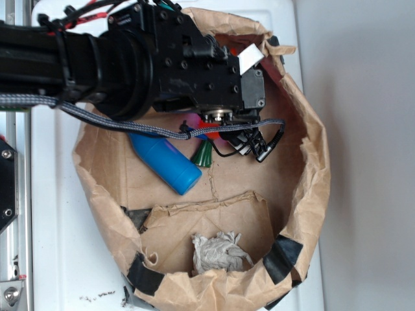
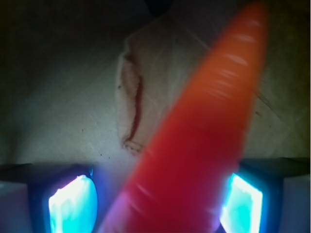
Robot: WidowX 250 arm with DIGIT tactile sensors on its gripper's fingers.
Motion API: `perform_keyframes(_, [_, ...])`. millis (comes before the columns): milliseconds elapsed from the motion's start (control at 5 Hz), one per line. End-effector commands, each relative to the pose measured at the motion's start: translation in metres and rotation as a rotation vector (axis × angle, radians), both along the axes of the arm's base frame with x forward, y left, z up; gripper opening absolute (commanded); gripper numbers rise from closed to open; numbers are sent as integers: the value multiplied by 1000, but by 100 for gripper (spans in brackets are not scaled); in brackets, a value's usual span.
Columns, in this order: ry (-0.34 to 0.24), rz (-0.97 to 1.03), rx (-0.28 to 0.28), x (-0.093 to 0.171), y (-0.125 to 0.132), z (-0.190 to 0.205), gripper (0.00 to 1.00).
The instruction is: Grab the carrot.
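The orange carrot [image 2: 204, 145] lies slanted between my gripper's fingers in the wrist view, its tip pointing up and away. My gripper [image 2: 155, 199] is open around it: the right pad [image 2: 243, 204] sits at the carrot's side and the left pad [image 2: 73, 204] stands apart from it. In the exterior view my gripper [image 1: 217, 126] hangs over the carrot and hides most of it. Only the dark green stem [image 1: 203, 155] and a bit of orange show below the wrist.
A blue bottle [image 1: 165, 162] lies just left of the carrot's stem. Both rest inside a rolled-down brown paper bag [image 1: 314, 188] with raised walls and black tape patches [image 1: 282, 259]. A crumpled grey wad [image 1: 217, 253] lies near the front wall.
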State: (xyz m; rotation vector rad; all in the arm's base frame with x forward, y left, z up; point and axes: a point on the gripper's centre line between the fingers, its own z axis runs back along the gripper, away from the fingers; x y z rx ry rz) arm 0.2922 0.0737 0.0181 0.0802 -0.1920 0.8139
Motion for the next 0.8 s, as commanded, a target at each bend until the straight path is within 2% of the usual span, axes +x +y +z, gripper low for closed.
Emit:
perform_keyframes(0, [-24, -19, -61, -8, -6, 37, 0])
perform_keyframes(200, [-33, -41, -103, -17, -5, 66, 0])
perform_keyframes(400, [-37, -104, -122, -29, -7, 108, 0])
perform_keyframes(600, [13, -141, -113, -34, -15, 142, 0])
